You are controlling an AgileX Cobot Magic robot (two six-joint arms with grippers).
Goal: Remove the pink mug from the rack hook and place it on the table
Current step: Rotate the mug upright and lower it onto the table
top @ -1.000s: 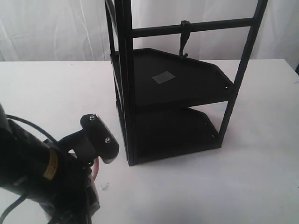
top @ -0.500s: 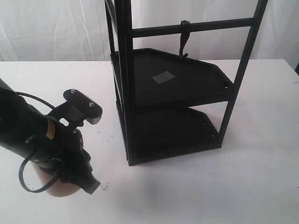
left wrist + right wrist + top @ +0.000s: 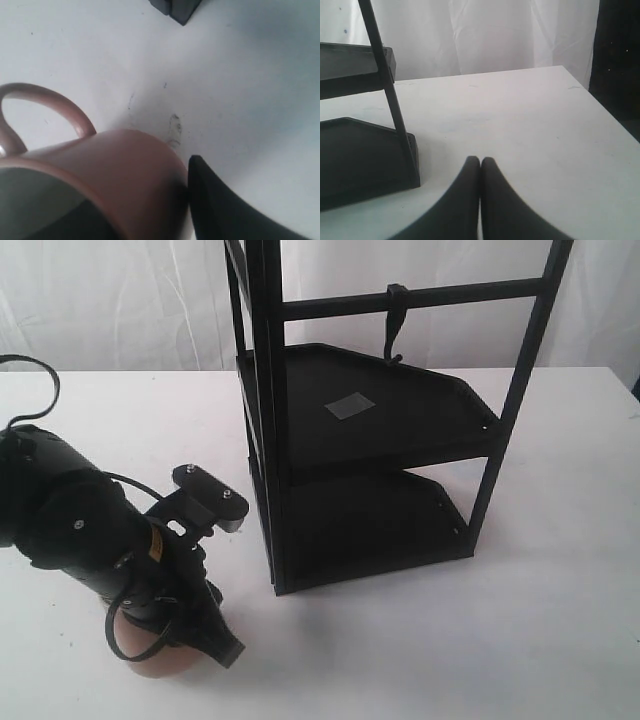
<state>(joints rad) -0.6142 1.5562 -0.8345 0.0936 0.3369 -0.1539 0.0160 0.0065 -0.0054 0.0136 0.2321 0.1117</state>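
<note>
The pink mug [image 3: 148,664] sits low at the front left of the table [image 3: 450,640], mostly hidden under my left arm. My left gripper [image 3: 185,640] is shut on it. In the left wrist view the pink mug [image 3: 130,180] fills the lower left, its loop handle [image 3: 60,102] pointing away, and one black finger [image 3: 215,205] presses on the outside of its wall. The other finger is lost in the dark inside. The rack hook [image 3: 393,325] hangs bare on the top crossbar. My right gripper [image 3: 480,161] is shut on nothing, above the table.
The tall black rack [image 3: 380,440] with two shelves stands mid-table, right of the mug; a grey patch [image 3: 348,406] lies on its upper shelf. Its foot [image 3: 175,7] shows in the left wrist view. The rack's base [image 3: 365,160] sits nearer my left gripper, away from the table edge [image 3: 610,115].
My left arm has swung and turned over the front left of the table, and the mug in it has shifted several centimetres across and down. The right gripper was already shut and has not moved.
</note>
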